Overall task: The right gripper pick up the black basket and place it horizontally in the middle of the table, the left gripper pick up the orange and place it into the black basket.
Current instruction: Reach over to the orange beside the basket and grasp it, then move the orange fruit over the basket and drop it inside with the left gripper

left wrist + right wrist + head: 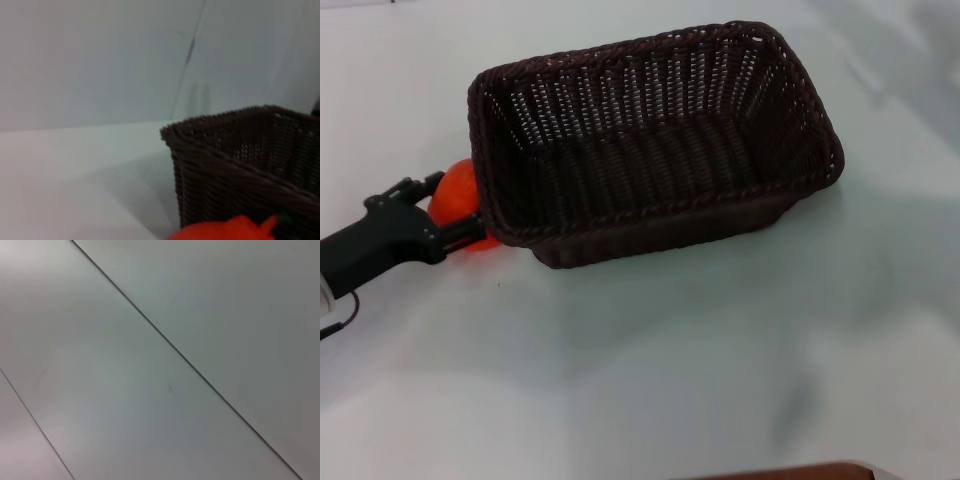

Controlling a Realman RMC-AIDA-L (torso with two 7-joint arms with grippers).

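The black basket (655,140) lies lengthwise in the middle of the white table (650,370), open side up and empty. The orange (450,192) is just outside the basket's left end, close against its rim. My left gripper (453,212) reaches in from the left and is closing on the orange, with one black finger on each side. In the left wrist view the orange (225,231) shows at the lower edge, right in front of the basket's corner (235,165). My right gripper is out of view; its wrist view shows only bare pale surface.
A brown edge (790,472) shows at the bottom of the head view. Thin seam lines (175,352) cross the pale surface in the right wrist view. Bare table lies in front of and to the right of the basket.
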